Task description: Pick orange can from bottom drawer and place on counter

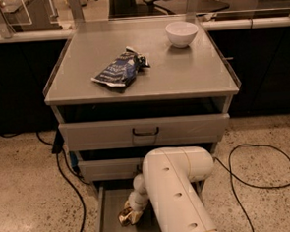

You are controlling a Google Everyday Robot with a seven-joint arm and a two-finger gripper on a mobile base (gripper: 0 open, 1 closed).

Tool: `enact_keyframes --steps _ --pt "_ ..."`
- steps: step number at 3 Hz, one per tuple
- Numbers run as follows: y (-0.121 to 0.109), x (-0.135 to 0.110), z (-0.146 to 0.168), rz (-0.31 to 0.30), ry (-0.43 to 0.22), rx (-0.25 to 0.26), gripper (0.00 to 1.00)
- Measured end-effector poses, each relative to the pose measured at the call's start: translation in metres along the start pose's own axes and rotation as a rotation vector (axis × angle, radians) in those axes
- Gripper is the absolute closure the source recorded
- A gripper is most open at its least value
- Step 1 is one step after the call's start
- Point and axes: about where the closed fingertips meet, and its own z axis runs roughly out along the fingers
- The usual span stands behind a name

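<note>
The orange can (124, 217) shows as a shiny copper shape in the bottom drawer (106, 214), which is pulled open at floor level. My gripper (134, 211) reaches down into that drawer at the end of the white arm (174, 185) and sits right against the can, over its right side. The arm hides most of the drawer's right half and part of the can. The counter (182, 76) is the flat grey top of the cabinet, well above the gripper.
A dark blue foil snack bag (120, 69) lies on the counter's left middle and a white bowl (182, 33) stands at its back right. The top drawer (145, 131) is closed above the arm. Black cables (259, 180) lie on the speckled floor on both sides.
</note>
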Motion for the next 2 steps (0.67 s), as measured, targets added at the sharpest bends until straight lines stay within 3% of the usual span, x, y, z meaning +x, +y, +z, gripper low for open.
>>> enact_keyframes --steps 1,2 --pt "0.000 0.005 -0.032 0.003 0.027 0.021 1.00" --pt "0.017 -0.003 -0.074 -0.007 0.048 0.031 1.00"
